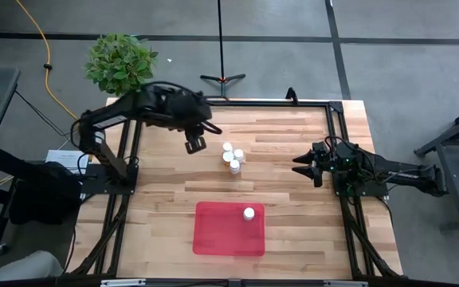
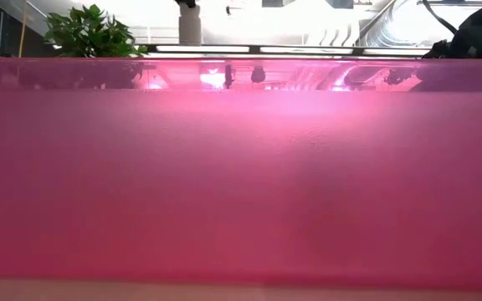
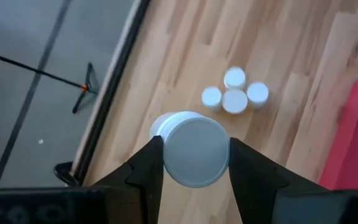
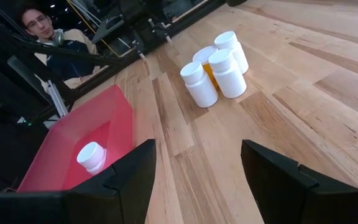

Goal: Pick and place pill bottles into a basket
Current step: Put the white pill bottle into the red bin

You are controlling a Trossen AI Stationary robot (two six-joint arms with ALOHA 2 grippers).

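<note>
Basket [image 1: 213,239]: red tray at the near middle of the surface [image 1: 293,215]; one pill bottle [image 1: 249,213] already inside, upright near its far right corner.

Cluster of four bottles [image 1: 233,157]: standing together mid-surface, not yet moved.

Left end effector [image 1: 195,143]: raised beside the cluster, clenched on a white-capped bottle [image 3: 194,149]; delivery pending.

Right end effector [image 1: 303,166]: released, empty, waiting at the right side.

Progress: early, by my reckoning.

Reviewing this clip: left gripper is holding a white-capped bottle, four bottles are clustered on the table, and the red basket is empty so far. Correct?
Not quite: the basket already holds one pill bottle, as the high view shows. The rest stands: the left gripper is shut on a white-capped bottle, and four clustered bottles stand on the table.
</note>
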